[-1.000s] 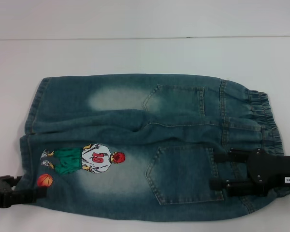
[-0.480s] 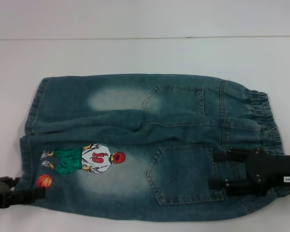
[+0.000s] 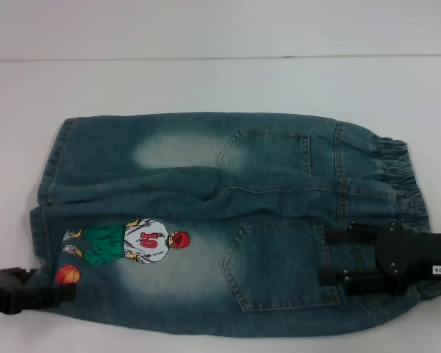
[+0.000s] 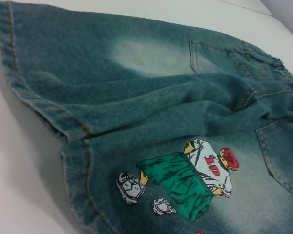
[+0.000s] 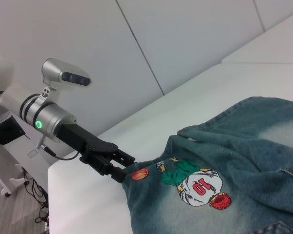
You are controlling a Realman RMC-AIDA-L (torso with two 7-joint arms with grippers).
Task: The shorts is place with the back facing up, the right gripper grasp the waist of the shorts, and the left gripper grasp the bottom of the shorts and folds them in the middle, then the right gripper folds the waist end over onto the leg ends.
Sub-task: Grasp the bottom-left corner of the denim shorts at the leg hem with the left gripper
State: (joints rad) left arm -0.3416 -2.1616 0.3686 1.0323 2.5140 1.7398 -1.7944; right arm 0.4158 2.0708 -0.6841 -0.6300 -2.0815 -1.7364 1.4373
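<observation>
- The left gripper sits at the near left corner of the shorts, low on the white table; from the right wrist camera its fingers reach the hem just beside the printed basketball, but they are apart, not closed on the cloth.
- The right gripper hovers over the near right part of the shorts, its two black fingers spread apart, one above the other, above the denim at the edge of the near back pocket, just inside the waist.
- The shorts lie flat in the middle of the table, back up, leg ends to the left and the gathered waist to the right.
- The denim is blue-green and faded, with pale worn patches and a ridge of bunched fabric running along the middle between the legs.
- A cartoon player wearing number 10 lies on the near leg, with the orange basketball beside the hem.
- The far leg carries the second back pocket and a pale patch.
- Beyond the shorts the bare table runs back to a pale wall.
</observation>
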